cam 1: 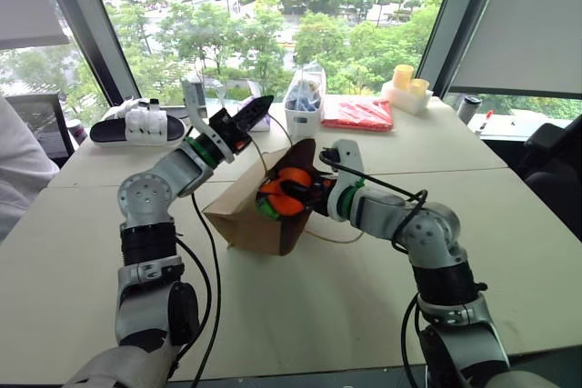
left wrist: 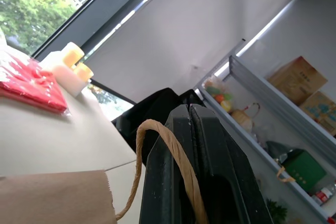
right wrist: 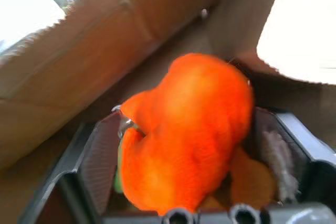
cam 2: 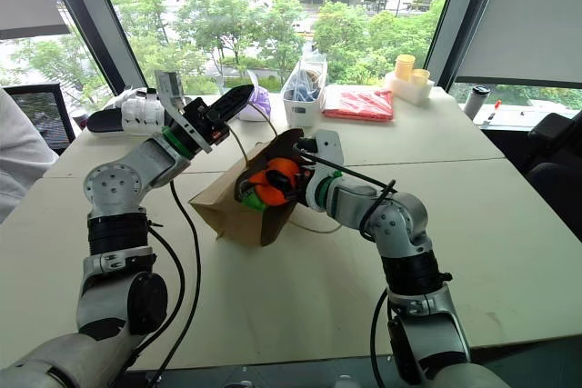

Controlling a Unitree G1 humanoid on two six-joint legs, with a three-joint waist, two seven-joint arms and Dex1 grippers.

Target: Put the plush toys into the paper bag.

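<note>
The brown paper bag point(cam 1: 244, 221) lies tilted on the table with its mouth facing up and to the right. My left gripper point(cam 1: 257, 108) is raised over it, shut on the bag's twine handle point(left wrist: 157, 130), which loops over its fingers. My right gripper point(right wrist: 189, 129) reaches into the bag's mouth. Its jaws stand wide apart, open, with the orange plush toy point(right wrist: 191, 129) lying loose between the fingers point(right wrist: 97, 153). The same orange toy point(cam 1: 289, 190) shows inside the opening. A bit of the green plush toy point(cam 1: 265, 210) peeks out under it.
Behind the bag stand a white bin with a clear plastic bag of blue items point(cam 1: 305, 102), a red packet point(cam 1: 359, 114), yellow cups point(cam 1: 406, 86) and a purple pouch point(cam 2: 259, 102). A black-and-white device point(cam 1: 136, 126) lies far left. A person's sleeve point(cam 1: 18, 170) is at the left edge.
</note>
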